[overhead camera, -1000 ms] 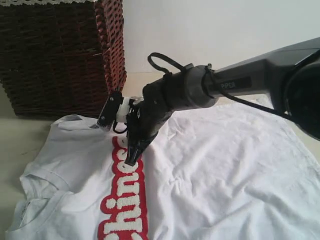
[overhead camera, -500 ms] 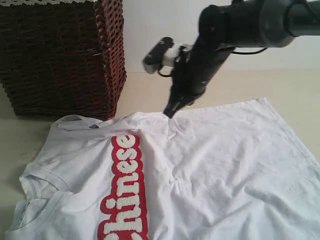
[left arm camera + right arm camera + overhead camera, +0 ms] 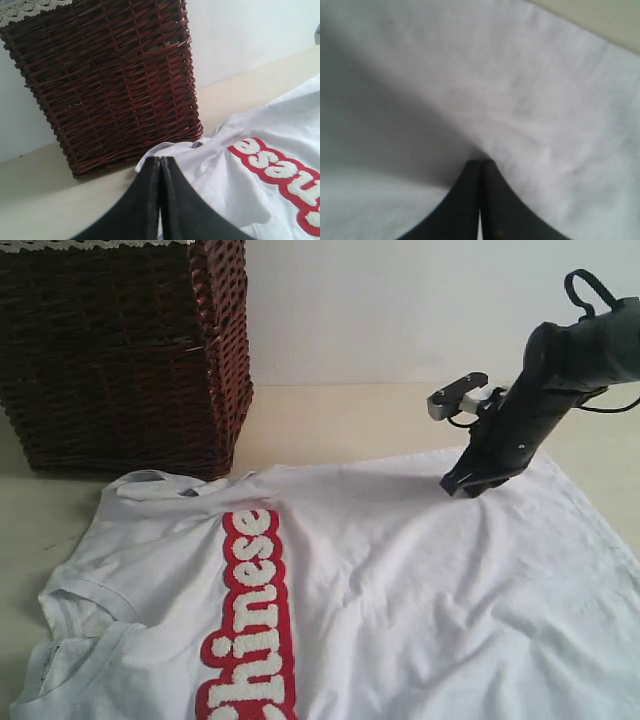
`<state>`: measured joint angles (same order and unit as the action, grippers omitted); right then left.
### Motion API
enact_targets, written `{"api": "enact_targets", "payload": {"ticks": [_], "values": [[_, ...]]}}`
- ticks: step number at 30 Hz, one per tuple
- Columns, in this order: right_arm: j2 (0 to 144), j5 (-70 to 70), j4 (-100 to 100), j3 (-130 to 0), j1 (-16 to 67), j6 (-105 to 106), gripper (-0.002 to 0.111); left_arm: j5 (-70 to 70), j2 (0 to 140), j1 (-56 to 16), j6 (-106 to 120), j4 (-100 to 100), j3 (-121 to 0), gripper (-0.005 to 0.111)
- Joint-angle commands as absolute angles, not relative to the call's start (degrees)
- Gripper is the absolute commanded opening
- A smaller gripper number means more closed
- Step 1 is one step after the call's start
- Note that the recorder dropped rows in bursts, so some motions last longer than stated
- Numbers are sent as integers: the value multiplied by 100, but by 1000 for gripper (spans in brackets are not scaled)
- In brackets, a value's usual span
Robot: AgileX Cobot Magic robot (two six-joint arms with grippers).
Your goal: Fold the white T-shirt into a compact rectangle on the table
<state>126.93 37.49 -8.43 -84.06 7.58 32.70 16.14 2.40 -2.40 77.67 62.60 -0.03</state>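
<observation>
Beige table [image 3: 330,415]. R gripper [image 3: 460,486] at 2 o'clock, shut, tip on shirt [image 3: 400,580]; might drag & bunch it. L gripper [image 3: 160,162] shut, empty.

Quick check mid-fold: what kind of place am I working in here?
Most likely a staged laundry-folding test bench rather than a home: a pale beige table against a plain white wall, a dark brown wicker basket standing on it, and a white T-shirt spread flat.

wicker basket [image 3: 120,350] blocking far left, open table [image 3: 380,415] to its right
</observation>
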Motion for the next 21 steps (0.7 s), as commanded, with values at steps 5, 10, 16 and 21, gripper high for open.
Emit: {"api": "enact_targets", "payload": {"ticks": [5, 10, 16, 21], "values": [[13010, 3727, -693, -8321, 215, 3294, 0, 1603, 197, -250, 7773, 6262, 0, 0], [12976, 4403, -693, -8321, -70, 3584, 0, 1603, 197, -250, 7773, 6262, 0, 0], [12752, 4870, -694, -8025, -246, 3952, 0, 1603, 197, -250, 7773, 6262, 0, 0], [12631, 4726, -694, -7931, -582, 3654, 0, 1603, 197, -250, 7773, 6262, 0, 0]]}}
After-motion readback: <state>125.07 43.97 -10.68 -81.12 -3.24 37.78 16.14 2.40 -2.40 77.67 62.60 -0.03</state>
